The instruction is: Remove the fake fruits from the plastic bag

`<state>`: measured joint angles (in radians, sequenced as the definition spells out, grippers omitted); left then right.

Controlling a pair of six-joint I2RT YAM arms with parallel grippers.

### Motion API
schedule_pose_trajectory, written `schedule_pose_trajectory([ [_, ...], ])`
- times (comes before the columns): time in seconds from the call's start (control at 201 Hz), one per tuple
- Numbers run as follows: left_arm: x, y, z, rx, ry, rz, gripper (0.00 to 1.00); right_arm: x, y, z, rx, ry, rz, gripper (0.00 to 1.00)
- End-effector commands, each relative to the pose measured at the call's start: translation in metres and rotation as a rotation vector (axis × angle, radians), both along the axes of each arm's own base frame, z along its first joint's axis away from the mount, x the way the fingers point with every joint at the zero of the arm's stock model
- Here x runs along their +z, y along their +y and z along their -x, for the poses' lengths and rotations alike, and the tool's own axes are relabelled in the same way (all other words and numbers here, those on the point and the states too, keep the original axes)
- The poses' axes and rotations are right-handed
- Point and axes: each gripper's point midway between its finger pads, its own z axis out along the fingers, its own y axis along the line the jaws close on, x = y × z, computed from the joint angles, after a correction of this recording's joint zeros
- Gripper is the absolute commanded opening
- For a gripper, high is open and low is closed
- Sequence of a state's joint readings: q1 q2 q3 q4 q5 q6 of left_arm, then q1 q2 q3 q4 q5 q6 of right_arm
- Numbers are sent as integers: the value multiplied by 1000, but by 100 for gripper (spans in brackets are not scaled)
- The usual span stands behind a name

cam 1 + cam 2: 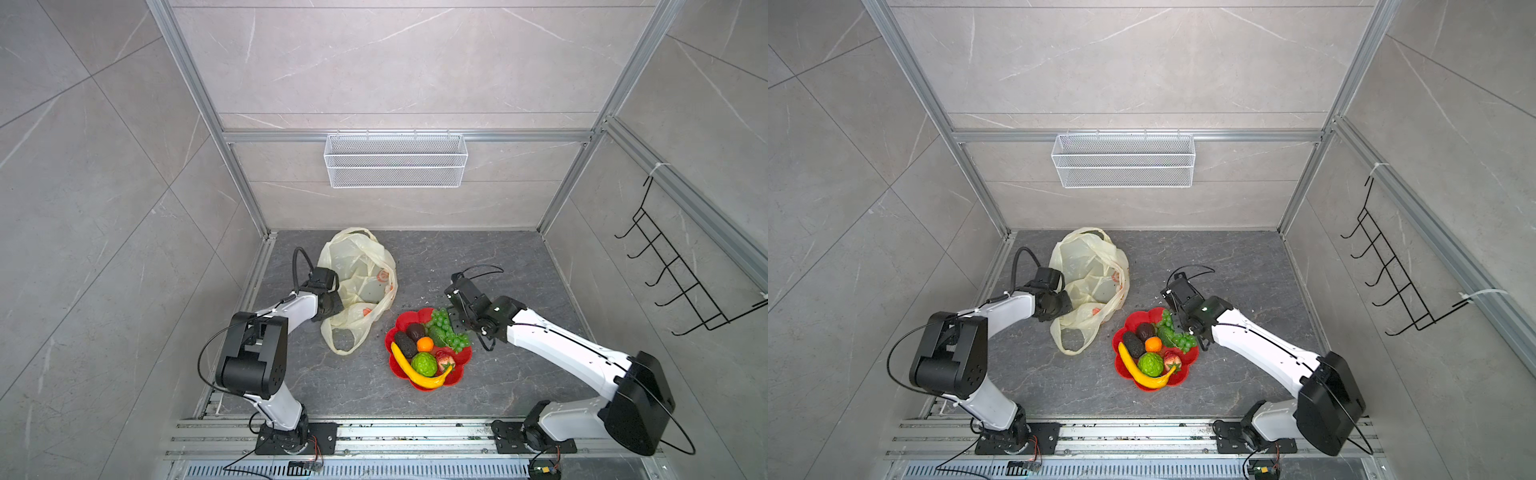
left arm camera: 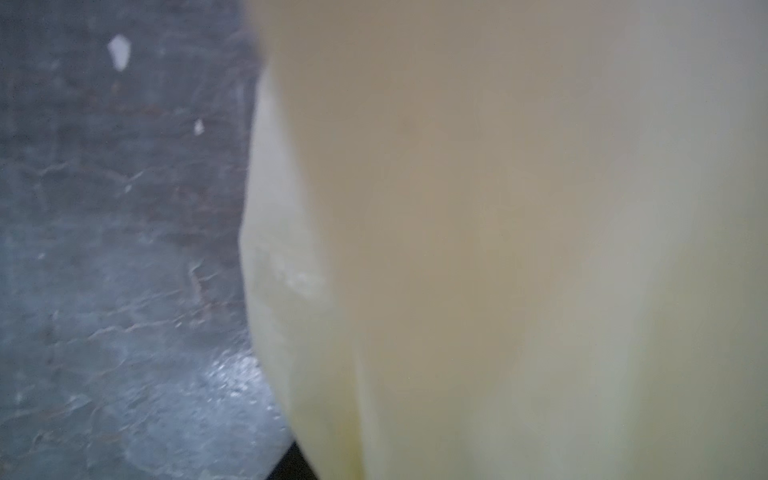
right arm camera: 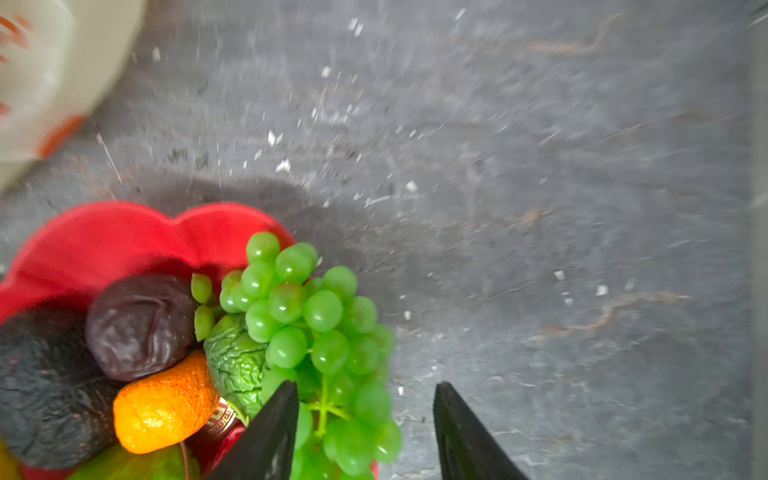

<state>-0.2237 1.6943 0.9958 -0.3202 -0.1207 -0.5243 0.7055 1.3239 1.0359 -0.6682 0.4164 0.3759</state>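
The plastic bag (image 1: 357,266) (image 1: 1088,266) lies crumpled on the dark floor, mouth open, one loop handle toward the front. My left gripper (image 1: 332,307) (image 1: 1065,307) is at its left edge. Bag film (image 2: 498,249) fills the left wrist view and hides the jaws. The fake fruits lie on a red flower-shaped plate (image 1: 399,322) (image 3: 104,241): grape bunch (image 1: 451,328) (image 3: 307,316), banana (image 1: 415,372), orange (image 1: 424,344) (image 3: 166,411), bumpy green ball (image 1: 424,364), strawberry (image 1: 444,360), dark avocados (image 1: 405,345), green avocado (image 3: 232,361). My right gripper (image 1: 457,318) (image 3: 365,390) hangs open over the grapes, its jaws apart.
A white wire basket (image 1: 395,160) hangs on the back wall. A black hook rack (image 1: 681,282) is fixed to the right wall. Aluminium rails (image 1: 374,436) carrying both arm bases run along the front edge. Small white flecks dot the floor beyond the plate.
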Motion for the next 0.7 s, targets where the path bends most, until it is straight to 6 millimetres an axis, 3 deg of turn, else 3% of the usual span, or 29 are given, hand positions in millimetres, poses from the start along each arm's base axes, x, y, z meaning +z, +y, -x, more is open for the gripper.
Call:
schedule_pose_trajectory([
  [0.0,19,-28,-25,-109,-32,2,24,29,-24,3,-146,-104,-41,60],
  [0.189,33,-65,-67,-244,-35,7,19,40,-57,25,-310,-187,-148,65],
  [0.413,64,-98,-117,-369,-95,18,19,21,-77,54,-427,-185,-294,78],
  [0.697,88,-132,-157,-586,-155,-31,19,1,-89,69,-512,-177,-377,79],
])
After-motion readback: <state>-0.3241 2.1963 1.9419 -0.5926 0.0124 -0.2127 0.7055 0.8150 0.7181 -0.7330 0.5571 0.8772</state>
